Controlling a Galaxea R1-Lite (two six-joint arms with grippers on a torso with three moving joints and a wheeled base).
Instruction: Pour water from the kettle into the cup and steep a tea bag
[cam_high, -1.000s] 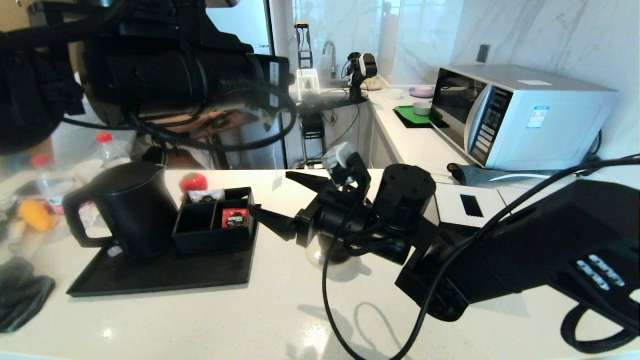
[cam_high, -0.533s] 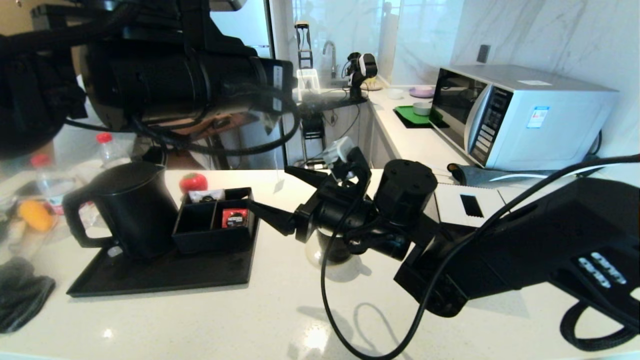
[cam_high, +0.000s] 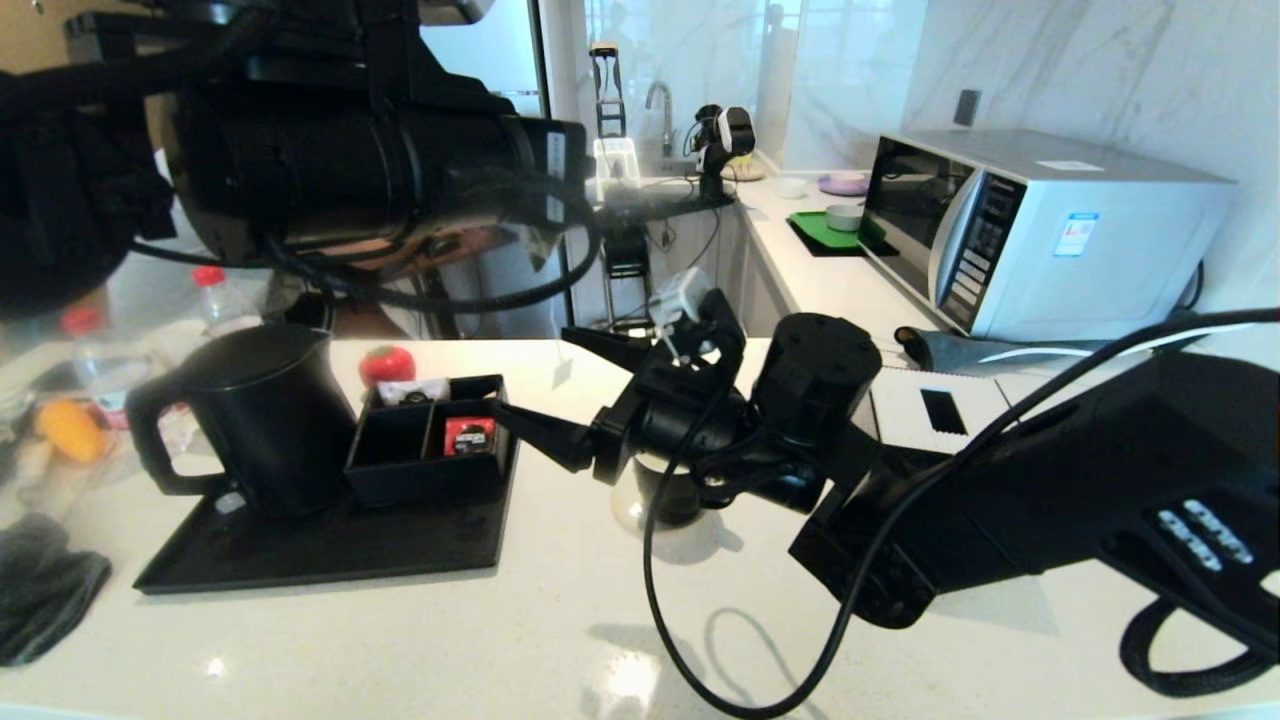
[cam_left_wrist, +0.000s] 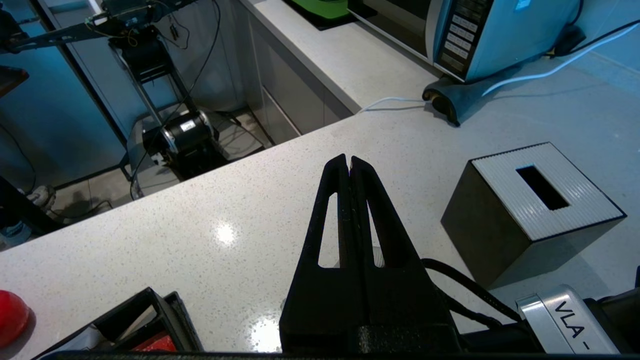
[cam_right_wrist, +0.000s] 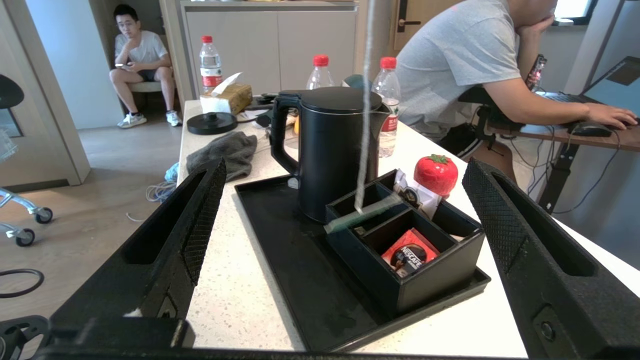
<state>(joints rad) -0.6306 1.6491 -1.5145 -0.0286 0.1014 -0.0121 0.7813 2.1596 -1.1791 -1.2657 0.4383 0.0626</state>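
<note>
The kettle (cam_high: 265, 415) is seen upright on the tray (cam_high: 300, 555), lid on, ungrasped. The cup (cam_high: 648, 497) sits on the counter, mostly hidden under the right arm, so its contents cannot be judged. The right gripper (cam_high: 540, 375) is spread wide and empty, aimed towards the kettle. The left gripper (cam_left_wrist: 348, 161), held high, is pinched tight, and the tea bag (cam_right_wrist: 360, 217) appears to hang from it by its string beside the box (cam_high: 430, 440). Pouring and steeping look yet to be done.
</note>
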